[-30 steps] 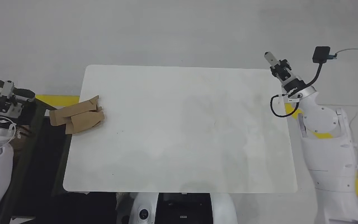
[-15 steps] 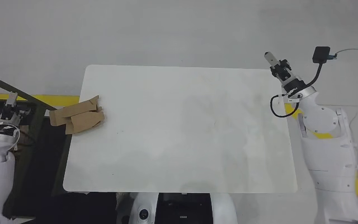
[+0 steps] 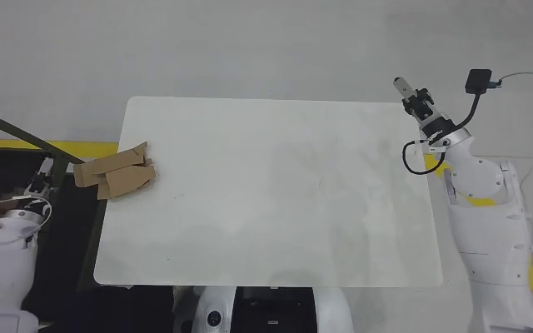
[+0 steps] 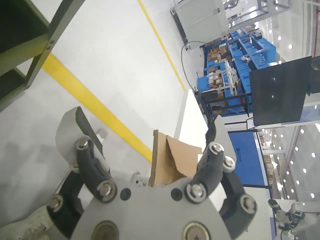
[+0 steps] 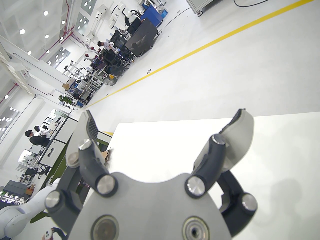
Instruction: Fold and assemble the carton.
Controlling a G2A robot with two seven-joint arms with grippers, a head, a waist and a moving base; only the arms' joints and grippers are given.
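Carton [image 3: 115, 173] is lying flat and partly folded at the left edge of the table [image 3: 275, 191], in the left middle of the top view. Roughly half of it is hanging out past the edge, with loose flaps sticking up. The left gripper [image 3: 42, 175] is sitting off the table at the far left of the frame, just beside the overhanging end. Its fingers are standing apart and holding nothing, and the left wrist view is showing the carton [image 4: 170, 161] between them but farther off. A dark metal frame [image 3: 33, 143] is crossing close above that arm. The right gripper [image 3: 408, 90] is waiting at the upper right corner, well apart from the carton, fingers also apart and empty.

Likely trouble: a push from the outer side is going to slide the overhanging cardboard, or tip it off the edge. Pinching a single flap is risking the layers peeling open or creasing wrongly. The left arm is working near the frame, so a wide swing could be striking it. The right arm is needing a long reach across to help.
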